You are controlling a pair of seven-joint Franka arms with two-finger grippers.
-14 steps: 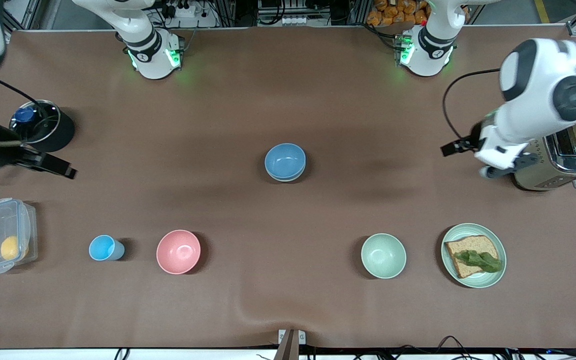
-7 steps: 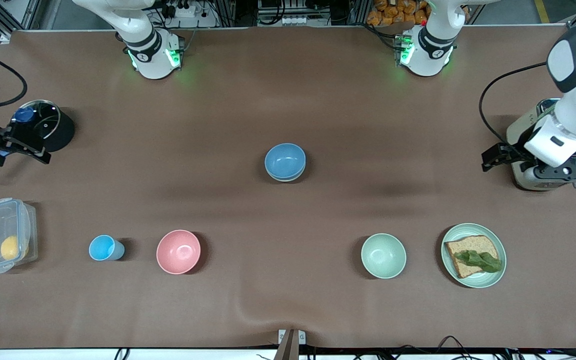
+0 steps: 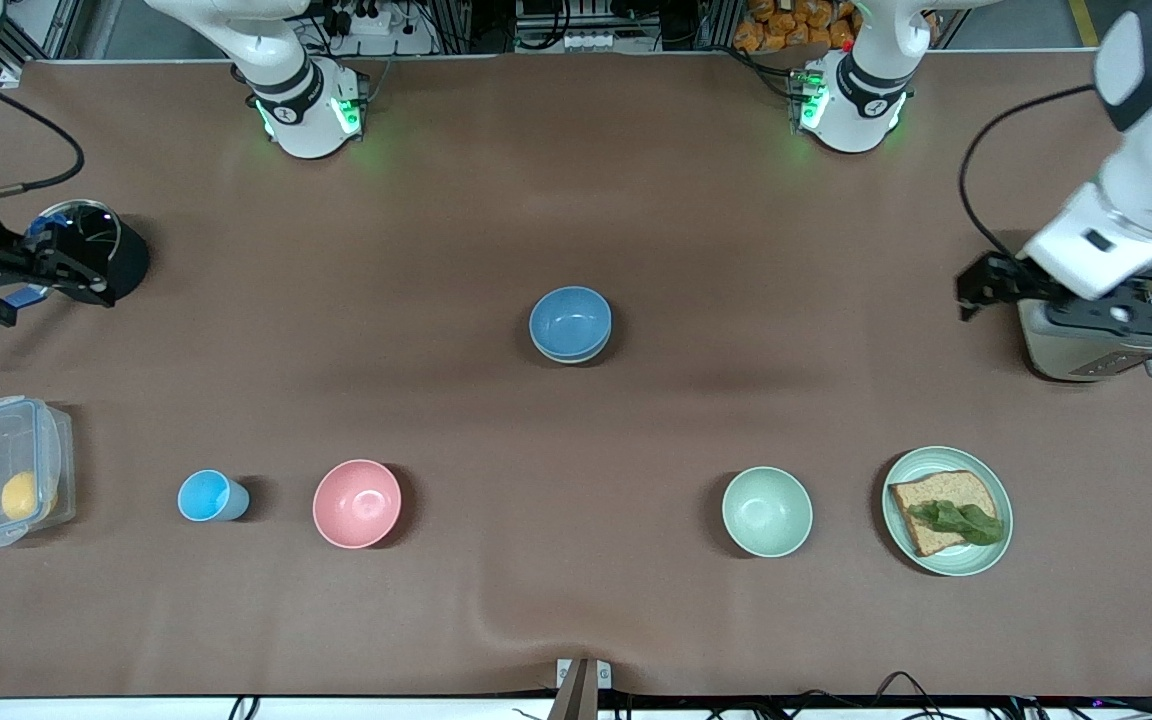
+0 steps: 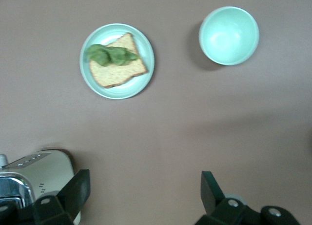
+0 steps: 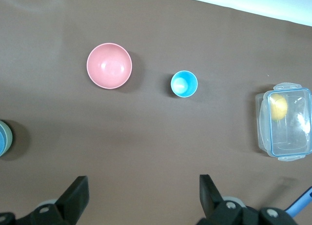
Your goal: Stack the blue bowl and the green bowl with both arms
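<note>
The blue bowl (image 3: pixel 569 318) sits mid-table, nested in another bowl whose pale greenish rim (image 3: pixel 576 356) shows just beneath it; that looks like the green bowl. The pair shows at the edge of the right wrist view (image 5: pixel 2 138). My left gripper (image 3: pixel 1101 318) is open and empty, up in the air over the toaster's edge (image 4: pixel 144 191). My right gripper (image 3: pixel 56 268) is open and empty, up in the air by the black pot (image 5: pixel 144 193). Both are far from the bowls.
A paler mint-green bowl (image 3: pixel 766 511) and a mint plate (image 3: pixel 898 530) with toast and lettuce lie near the front camera. So do a pink bowl (image 3: pixel 357 503), a light-blue cup (image 3: pixel 208 496) and a clear lidded box (image 3: pixel 6 485). A toaster (image 3: pixel 1076 350) and a black pot (image 3: pixel 101 262) stand at the table's ends.
Both arms have drawn outward to their ends of the table, the left one to over the toaster, the right one to by the pot. The bowls have not moved.
</note>
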